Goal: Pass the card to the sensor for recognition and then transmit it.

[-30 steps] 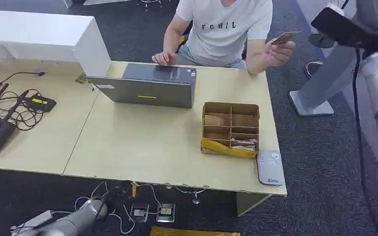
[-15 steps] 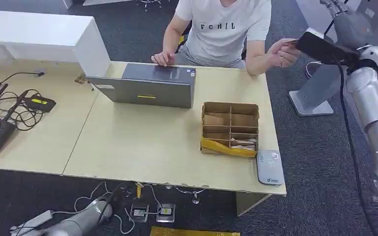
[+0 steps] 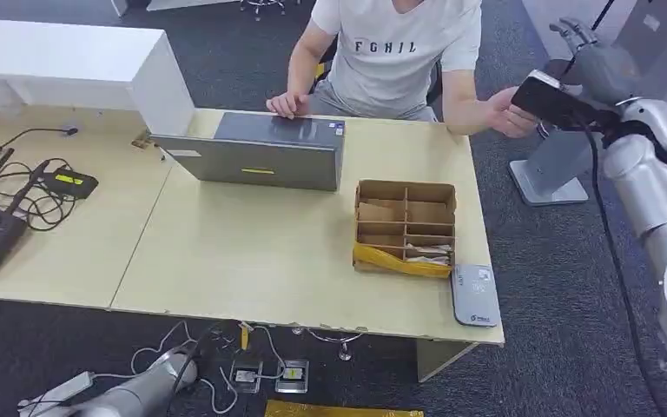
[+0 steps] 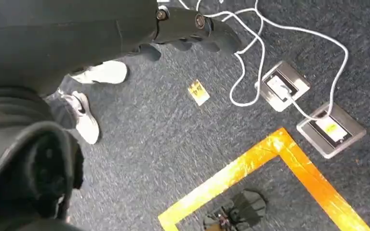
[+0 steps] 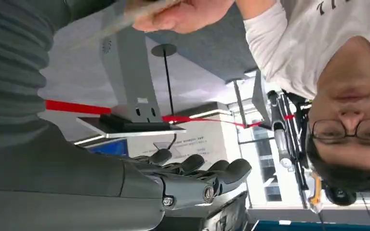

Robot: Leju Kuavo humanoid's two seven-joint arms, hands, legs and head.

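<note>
— Two hands matter here: my right hand (image 3: pixel 592 62), raised beyond the table's far right corner with fingers apart and nothing in them, and the person's hand (image 3: pixel 511 113) just beside it. In the right wrist view the card (image 5: pixel 125 18) is a blurred pale strip pinched in that person's fingers; I do not hold it.

— So how should you take it?

— I judge the step is receiving the card. I'd bring my fingers (image 5: pixel 207 175) to the card's free end, clear of the person's grip, close on its flat faces and wait for release before pulling away. A thin card slips easily, so a firm pinch on the faces is safer than a clasp at the edges.

— And your left hand (image 4: pixel 197 29)?

— It hangs low over the carpet, fingers open and extended with nothing in them.

— Where does the card go next?

— Probably to the grey sensor (image 3: pixel 475 295) at the table's near right corner, next to the cardboard box (image 3: pixel 406 228).

— Any writing?

— The person's shirt (image 3: pixel 397 43) bears dark letters, perhaps "FCHIL"; I can't read them surely. The sensor's marking is too small.
</note>
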